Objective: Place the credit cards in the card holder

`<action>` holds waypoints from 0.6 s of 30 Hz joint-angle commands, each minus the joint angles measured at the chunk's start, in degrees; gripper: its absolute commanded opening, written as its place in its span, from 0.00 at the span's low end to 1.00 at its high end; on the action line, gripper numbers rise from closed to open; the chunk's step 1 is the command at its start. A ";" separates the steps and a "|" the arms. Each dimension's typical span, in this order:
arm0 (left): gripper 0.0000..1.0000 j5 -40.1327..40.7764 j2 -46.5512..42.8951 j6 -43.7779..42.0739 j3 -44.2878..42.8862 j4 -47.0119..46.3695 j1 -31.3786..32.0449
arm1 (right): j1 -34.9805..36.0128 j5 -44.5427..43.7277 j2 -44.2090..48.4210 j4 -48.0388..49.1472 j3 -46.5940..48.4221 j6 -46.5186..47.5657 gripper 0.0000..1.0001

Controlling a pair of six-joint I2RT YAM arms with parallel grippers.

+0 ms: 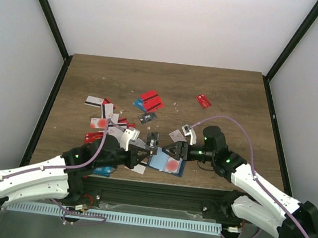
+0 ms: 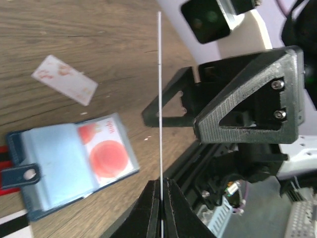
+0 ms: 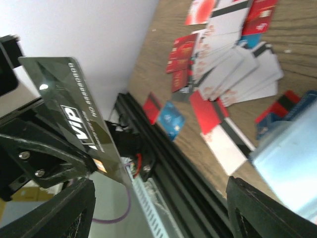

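A dark navy-blue rectangular folding card holder is being shown lying open on the brown wooden table, low in the centre of the top view. Just above it, a dark grey rectangular plastic card is being held on edge by the left gripper, with the right gripper just to its right. Thin multicoloured plastic cards are being shown heaped left of centre, and one small red plastic card is being shown apart at upper right.

edge-on credit card pinched in left jaws, open card holder lying on wooden table
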State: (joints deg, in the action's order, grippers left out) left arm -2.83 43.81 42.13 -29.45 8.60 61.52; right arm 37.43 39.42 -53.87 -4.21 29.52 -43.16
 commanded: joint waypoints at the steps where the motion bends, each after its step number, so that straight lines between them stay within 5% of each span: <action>1: 0.04 -6.92 2.36 -4.32 -2.35 -6.91 -0.21 | -0.61 8.78 1.91 8.28 -0.24 -1.99 0.73; 9: 0.04 -11.05 3.90 -2.93 -1.35 -11.68 -0.22 | -0.60 12.45 1.77 13.66 -0.40 -3.51 0.52; 18: 0.04 -11.23 4.86 -2.42 0.04 -14.29 -0.33 | -0.60 13.68 2.46 15.13 -1.03 -4.19 0.05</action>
State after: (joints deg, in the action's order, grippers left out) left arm -13.06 48.27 40.12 -30.37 -2.22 61.36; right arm 37.19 51.92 -52.27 9.43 28.53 -47.16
